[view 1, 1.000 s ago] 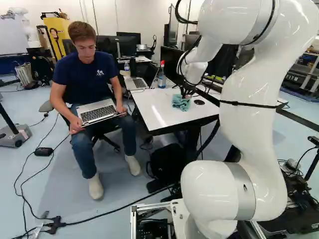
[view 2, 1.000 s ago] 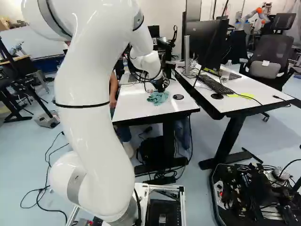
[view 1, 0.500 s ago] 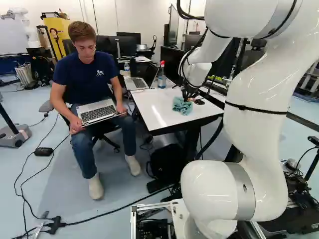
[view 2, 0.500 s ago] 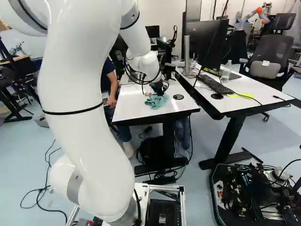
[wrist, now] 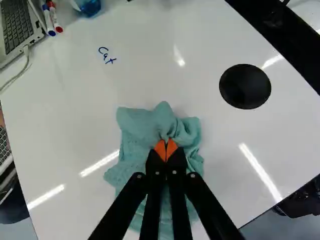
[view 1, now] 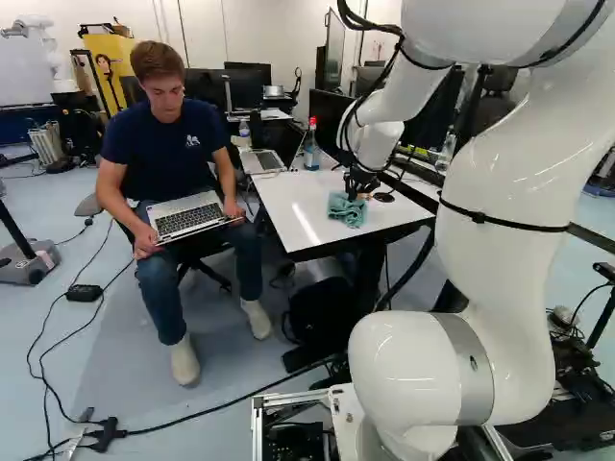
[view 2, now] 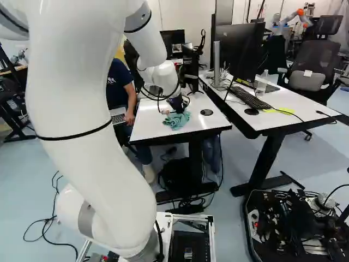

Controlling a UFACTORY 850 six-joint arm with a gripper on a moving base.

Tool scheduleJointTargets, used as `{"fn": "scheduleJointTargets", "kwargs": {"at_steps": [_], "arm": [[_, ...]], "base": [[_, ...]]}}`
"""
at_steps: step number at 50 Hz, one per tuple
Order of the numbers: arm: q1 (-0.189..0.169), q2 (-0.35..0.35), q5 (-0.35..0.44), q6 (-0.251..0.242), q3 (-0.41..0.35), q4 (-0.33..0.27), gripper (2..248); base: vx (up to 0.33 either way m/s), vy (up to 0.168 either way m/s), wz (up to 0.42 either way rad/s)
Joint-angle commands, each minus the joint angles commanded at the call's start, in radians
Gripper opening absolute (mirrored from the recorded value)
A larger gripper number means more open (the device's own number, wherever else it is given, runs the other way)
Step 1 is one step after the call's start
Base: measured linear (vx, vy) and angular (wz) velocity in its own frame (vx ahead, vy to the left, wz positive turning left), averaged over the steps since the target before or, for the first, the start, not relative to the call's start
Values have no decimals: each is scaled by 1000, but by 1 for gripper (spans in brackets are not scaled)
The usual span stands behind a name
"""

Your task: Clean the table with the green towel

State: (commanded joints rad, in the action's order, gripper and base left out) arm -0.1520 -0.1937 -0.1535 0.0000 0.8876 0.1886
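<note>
Claw [view 1: 354,194] is clenched on the green towel [view 1: 347,210]: wrist view has the orange pads [wrist: 172,149] nearly meeting, a pinch of cloth between them. Towel lies rumpled on the white table [view 1: 298,228], puffed folds at 12 to 1 o'clock of the fingertips, the rest trailing back under the claw [wrist: 165,150] to about 6. White arm [view 1: 500,192] reaches over the table, wrist end tilted down to the cloth.

Wrist view, clock centred on the fingertips, 12 = straight ahead:
- black round disc [wrist: 245,86], set in or on the tabletop, at 2, near the towel, not touching
- blue handwriting [wrist: 107,55] on the tabletop at 11, apart from the towel
- two markers [wrist: 55,19], one blue end, one red end, between 10 and 11, side by side just beside the laptop [wrist: 19,27]
- laptop at 10, well apart from the towel, white cable [wrist: 20,75] running off it
- bottle [wrist: 88,6] at 11, past the handwriting; left base view gives it a red cap

Right base view, clock centred on the towel: second table [view 2: 297,103] alongside at 3, bearing a keyboard [view 2: 251,97] between 2 and 3, a monitor [view 2: 237,52] and a clear glass [view 2: 262,85] near 2. Dark bag [view 2: 175,173] on the floor at 6, beneath the first table. Another robot [view 2: 289,19] in the background, between 1 and 2.
</note>
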Motion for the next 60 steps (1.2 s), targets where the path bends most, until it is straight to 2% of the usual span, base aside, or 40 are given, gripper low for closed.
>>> {"fn": "scheduleJointTargets", "kwargs": {"at_steps": [48,60], "arm": [[10,128,0,0,-29,0,22],[11,122,0,0,-15,0,22]], "base": [[0,0,0],[0,0,0]]}}
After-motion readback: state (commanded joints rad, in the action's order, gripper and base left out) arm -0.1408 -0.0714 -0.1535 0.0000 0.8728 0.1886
